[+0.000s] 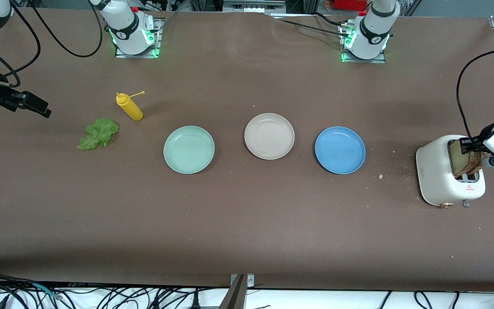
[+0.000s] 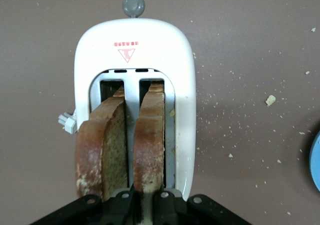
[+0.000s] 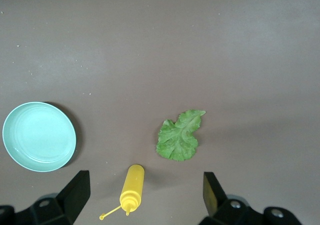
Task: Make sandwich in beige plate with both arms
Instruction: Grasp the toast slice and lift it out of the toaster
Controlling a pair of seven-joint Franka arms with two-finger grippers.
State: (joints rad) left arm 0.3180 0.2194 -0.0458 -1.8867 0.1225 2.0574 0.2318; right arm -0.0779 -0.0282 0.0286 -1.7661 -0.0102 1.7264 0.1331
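Our left gripper (image 2: 146,197) is clamped on the top crust of one bread slice (image 2: 150,135) standing in the toaster (image 1: 438,171). Toast is light, stiff and crumbly, so we hold gently. Our right gripper (image 3: 145,192) waits, fingers apart, above the lettuce (image 1: 97,133); the beige plate (image 1: 269,136) sits empty.

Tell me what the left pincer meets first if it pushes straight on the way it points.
Probably the bread slice in the toaster. The left pincer points down at the toaster's top, its fingers either side of that slice's upper edge; whether they already touch it is unclear. A second slice stands in the neighbouring slot.
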